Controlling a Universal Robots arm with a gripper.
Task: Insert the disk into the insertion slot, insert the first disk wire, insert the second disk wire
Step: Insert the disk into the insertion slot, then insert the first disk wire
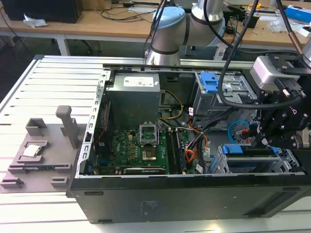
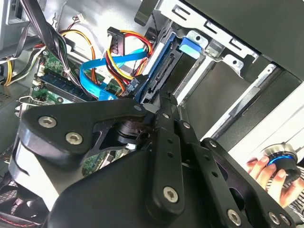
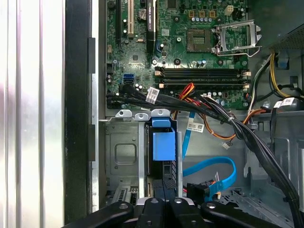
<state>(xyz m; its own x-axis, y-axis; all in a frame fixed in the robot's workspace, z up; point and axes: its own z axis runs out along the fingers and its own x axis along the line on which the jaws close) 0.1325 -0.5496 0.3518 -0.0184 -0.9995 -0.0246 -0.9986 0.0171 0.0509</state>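
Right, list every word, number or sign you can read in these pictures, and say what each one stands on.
Nothing can be quoted: all the print is too small or blurred.
White label on the power supply, exterior view: blurred.
White cable tags on the black cable bundle, first wrist view: too small.
White markings on the motherboard: too small.
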